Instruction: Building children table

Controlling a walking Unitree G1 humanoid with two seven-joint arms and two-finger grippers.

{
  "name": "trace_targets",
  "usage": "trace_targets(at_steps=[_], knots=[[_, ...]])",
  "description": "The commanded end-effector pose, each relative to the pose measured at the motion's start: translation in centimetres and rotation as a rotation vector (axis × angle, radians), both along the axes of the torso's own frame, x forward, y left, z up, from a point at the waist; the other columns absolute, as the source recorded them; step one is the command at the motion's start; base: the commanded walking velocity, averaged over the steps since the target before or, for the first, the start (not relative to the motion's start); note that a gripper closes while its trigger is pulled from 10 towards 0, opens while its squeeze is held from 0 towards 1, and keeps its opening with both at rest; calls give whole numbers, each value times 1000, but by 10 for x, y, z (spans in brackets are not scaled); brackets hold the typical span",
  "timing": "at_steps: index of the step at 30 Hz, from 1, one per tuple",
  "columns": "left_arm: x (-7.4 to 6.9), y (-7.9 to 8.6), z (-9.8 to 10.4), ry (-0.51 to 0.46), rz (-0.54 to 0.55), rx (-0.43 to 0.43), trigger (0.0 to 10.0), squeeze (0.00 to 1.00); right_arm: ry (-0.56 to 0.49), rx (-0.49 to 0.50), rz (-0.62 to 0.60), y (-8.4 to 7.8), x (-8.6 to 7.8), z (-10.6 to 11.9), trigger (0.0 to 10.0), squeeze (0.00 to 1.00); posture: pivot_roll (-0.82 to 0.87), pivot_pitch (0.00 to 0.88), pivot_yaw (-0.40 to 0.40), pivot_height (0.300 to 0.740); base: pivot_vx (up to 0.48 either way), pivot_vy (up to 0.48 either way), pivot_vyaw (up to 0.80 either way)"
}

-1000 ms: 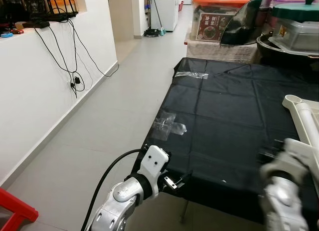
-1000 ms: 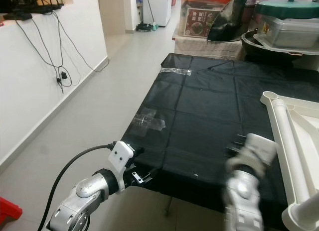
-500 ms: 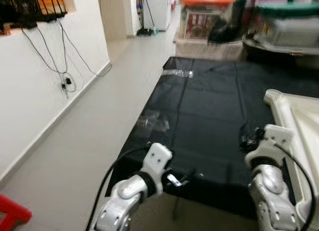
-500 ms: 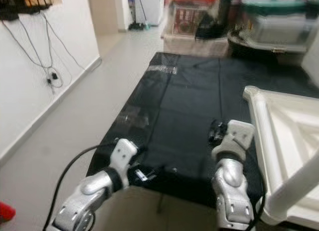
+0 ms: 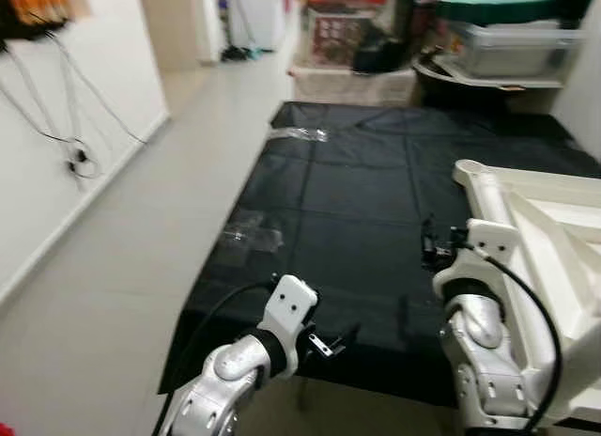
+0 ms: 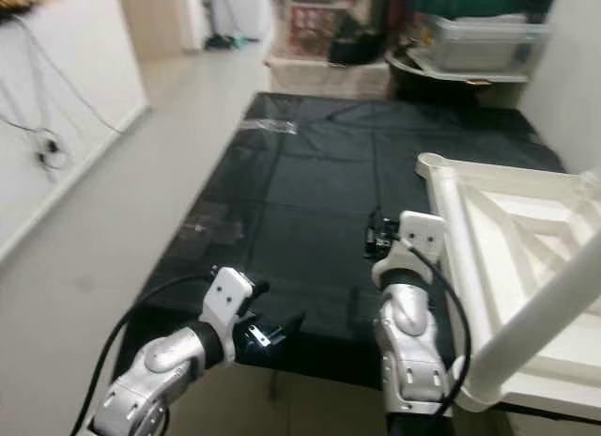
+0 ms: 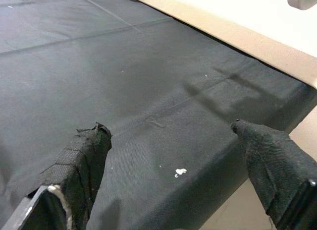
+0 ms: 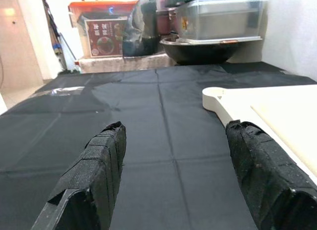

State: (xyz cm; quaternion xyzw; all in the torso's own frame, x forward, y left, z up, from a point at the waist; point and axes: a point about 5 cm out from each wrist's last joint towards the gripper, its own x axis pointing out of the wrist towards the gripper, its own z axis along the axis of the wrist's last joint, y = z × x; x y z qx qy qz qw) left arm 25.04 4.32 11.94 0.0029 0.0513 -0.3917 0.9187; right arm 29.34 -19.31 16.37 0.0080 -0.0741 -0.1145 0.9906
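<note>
grey tiled floor runs down the robot's left past a white wall, and before the robot lies a low surface under a black cloth (image 5: pixel 357 201), with stacked storage tubs (image 5: pixel 507 32) and a dark bowl at its far end. taking the black cloth as the landmark, the white plastic table frame (image 6: pixel 526 239) lies upside down on its right-hand side, one corner socket toward the middle of the cloth's right half, and a white leg tube (image 6: pixel 526 323) slants across the frame's near corner, past the cloth's near edge. the right gripper (image 8: pixel 173 155) hovers over the cloth just beside the frame's long rail, its padded fingers (image 8: pixel 99 160) spread wide with nothing between them. the left gripper (image 7: pixel 173 155) sits at the cloth's near edge, left of the middle, likewise wide open and empty. as a judgement, the assembly is barely begun and the right claw is lining up on the frame. the risks from here: closing on the smooth rail off-centre could let it slip or slide the whole frame sideways off the cloth; the loose cloth could bunch and drag under a sweeping finger; the left claw, so near the overhanging edge, could snag the fabric and pull everything with it.
</note>
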Motion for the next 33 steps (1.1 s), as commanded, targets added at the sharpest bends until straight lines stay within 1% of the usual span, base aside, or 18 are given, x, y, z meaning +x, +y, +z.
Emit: trace_targets(at_steps=[1, 4, 7, 8, 9, 10, 12, 13, 15, 16, 18, 19, 21, 24, 27, 29, 30, 33], knots=[[-1, 1, -2, 16, 4, 8, 10000, 0, 0, 7, 3, 3, 2, 0, 10000, 0, 117, 0, -53, 740, 0, 0, -788], [-2, 1, -2, 19, 6, 7, 10000, 0, 40, 5, 16, 5, 5, -3, 10000, 0, 117, 0, -54, 740, 0, 0, -788], [-2, 1, -2, 20, 7, 7, 10000, 0, 49, 4, 18, 5, 6, -3, 10000, 0, 117, 0, -54, 740, 0, 0, -788], [-3, 1, -2, 21, 8, 7, 10000, 0, 103, 7, 15, 4, 9, -9, 10000, 0, 119, 0, -56, 740, 0, 0, -775], [-3, 1, -2, 21, 8, 7, 10000, 0, 103, 7, 15, 4, 9, -9, 10000, 0, 119, 0, -56, 740, 0, 0, -775], [-4, 1, -2, 22, 8, 7, 10000, 0, 152, 2, 21, 3, 12, -14, 10000, 0, 123, 0, -61, 740, 0, 0, -769], [-4, 1, -2, 22, 8, 7, 10000, 0, 152, 2, 21, 3, 12, -14, 10000, 0, 123, 0, -61, 740, 0, 0, -769], [-4, 2, -2, 23, 9, 7, 10000, 0, 194, -6, 23, 0, 15, -18, 10000, 0, 124, 0, -61, 740, 0, 0, -769], [-5, 2, -3, 25, 11, 7, 10000, 0, 217, -11, 14, -3, 19, -19, 10000, 0, 126, 0, -64, 740, 0, 0, -769], [-6, 2, -3, 25, 17, 8, 10000, 0, 212, -13, 0, -7, 21, -17, 10000, 0, 128, 0, -67, 740, 0, 0, -769], [-6, 2, -3, 25, 17, 8, 10000, 0, 212, -13, 0, -7, 21, -17, 10000, 0, 128, 0, -67, 740, 0, 0, -769], [-8, 4, -3, 26, 24, 8, 10000, 0, 194, 1, -16, -12, 24, -12, 10000, 0, 128, 0, -72, 740, 0, 0, -769], [-8, 4, -3, 26, 24, 8, 10000, 0, 194, 1, -16, -12, 24, -12, 10000, 0, 128, 0, -72, 740, 0, 0, -769], [-8, 4, -3, 31, 25, 8, 10000, 0, 194, 12, -9, -15, 31, -7, 10000, 0, 130, 0, -76, 740, 0, 0, 0], [-9, 4, -3, 32, 25, 7, 10000, 0, 198, 19, -7, -16, 32, -5, 10000, 0, 131, 0, -77, 740, 0, 0, 0], [-10, 4, -2, 35, 26, 6, 10000, 0, 244, 66, 9, -21, 41, -3, 10000, 0, 130, 0, -77, 740, 0, 0, 0], [-10, 4, -2, 35, 26, 6, 10000, 0, 244, 66, 9, -21, 41, -3, 10000, 0, 130, 0, -77, 740, 0, 0, 0], [-13, 4, -1, 39, 27, 3, 10000, 0, 304, 96, 46, -28, 50, -2, 10000, 0, 130, 0, -80, 740, 0, 0, 0]])
